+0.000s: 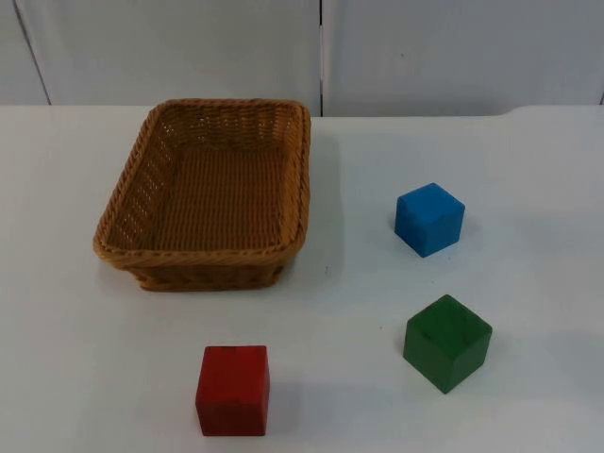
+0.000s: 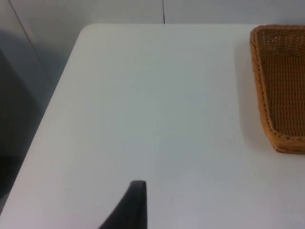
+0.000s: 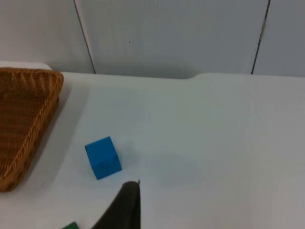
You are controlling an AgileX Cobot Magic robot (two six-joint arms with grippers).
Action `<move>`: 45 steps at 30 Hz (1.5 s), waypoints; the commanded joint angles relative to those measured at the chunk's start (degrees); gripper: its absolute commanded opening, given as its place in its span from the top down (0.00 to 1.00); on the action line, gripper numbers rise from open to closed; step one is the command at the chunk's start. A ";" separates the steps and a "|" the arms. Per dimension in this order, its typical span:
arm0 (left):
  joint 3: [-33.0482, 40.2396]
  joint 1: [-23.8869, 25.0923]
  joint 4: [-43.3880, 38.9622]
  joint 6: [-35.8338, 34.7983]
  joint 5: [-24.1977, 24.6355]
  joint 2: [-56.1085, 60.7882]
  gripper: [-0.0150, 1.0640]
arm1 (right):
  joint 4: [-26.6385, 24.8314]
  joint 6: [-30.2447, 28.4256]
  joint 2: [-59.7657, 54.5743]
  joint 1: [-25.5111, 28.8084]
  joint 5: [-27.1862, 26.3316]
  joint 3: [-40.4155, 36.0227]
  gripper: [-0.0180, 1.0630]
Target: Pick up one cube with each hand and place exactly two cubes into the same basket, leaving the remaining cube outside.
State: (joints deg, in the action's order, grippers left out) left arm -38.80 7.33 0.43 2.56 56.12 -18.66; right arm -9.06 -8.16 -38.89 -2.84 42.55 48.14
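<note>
On the tabletop (image 1: 528, 170), the red cube (image 1: 232, 390) sat nearest at 7 o'clock, the green cube (image 1: 447, 342) at 5, the blue cube (image 1: 429, 219) beyond at 3. The basket (image 1: 142, 179) lay at 10, its long axis running near-to-far. Whether either arm's jaws were open, I couldn't tell.

Green cube (image 3: 70, 225), basket (image 2: 281, 86): edge-cropped.

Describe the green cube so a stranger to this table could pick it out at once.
Start from the wicker basket on the white table. To its right sits the blue cube, and just nearer the camera than that lies the green cube. It is the only dark green block; the red cube lies off to its left.
</note>
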 commanded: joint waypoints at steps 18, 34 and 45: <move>-5.14 0.01 3.93 1.68 -4.82 -18.69 0.01 | -0.64 -2.08 -16.29 0.34 -5.73 6.93 0.02; -5.14 0.01 20.60 14.13 -5.95 -27.51 0.01 | -4.60 -6.32 -18.23 0.34 -7.66 6.93 0.02; -5.14 0.01 29.26 21.52 -5.84 -33.03 0.05 | -11.04 -10.91 -26.05 -0.27 -2.73 11.27 0.02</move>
State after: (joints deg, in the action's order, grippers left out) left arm -43.53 7.33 27.65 22.85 50.47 -51.30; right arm -19.52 -18.25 -64.34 -3.02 38.94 58.34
